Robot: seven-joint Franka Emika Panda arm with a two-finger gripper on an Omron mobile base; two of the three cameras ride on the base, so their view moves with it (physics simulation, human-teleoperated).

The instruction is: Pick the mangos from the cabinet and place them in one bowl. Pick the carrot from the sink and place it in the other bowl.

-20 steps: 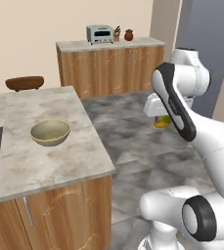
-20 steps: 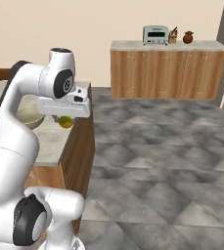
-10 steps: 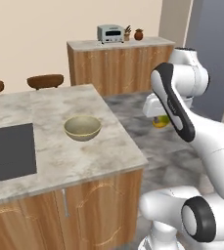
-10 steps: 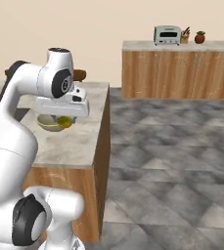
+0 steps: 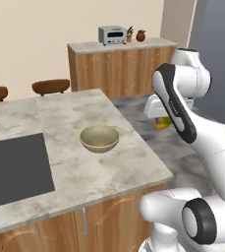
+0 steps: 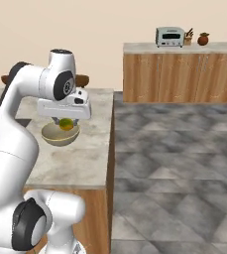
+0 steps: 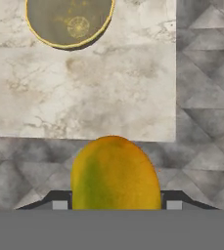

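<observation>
While the hand (image 7: pixel 113 205) carried one mango (image 7: pixel 114 173), its two fingers were closed on the fruit from both sides, and the fruit was off the bench (image 5: pixel 84 172), above the grey floor (image 6: pixel 174 149) just beside the bench edge. The pale tan bowl (image 5: pixel 99 138) stood on the bench, well apart from the black cooktop (image 5: pixel 13 167), with nothing visible inside it.

I judge that the mango is smooth, rounded and rather firm, not heavy, so it could slip or turn between flat fingers. The grip across its widest middle part seemed the safest place to hold it, and a gentle release low over the bowl would keep it from rolling out.

From the hand view the mango was seen close, with the bowl rim (image 7: pixel 67 45) far ahead over the marble. The left base view showed only a small yellow part of the fruit (image 5: pixel 162 123) behind the arm. In the right base view the mango (image 6: pixel 66 123) appeared in front of the bowl (image 6: pixel 60 135), which hid the real gap between them.
</observation>
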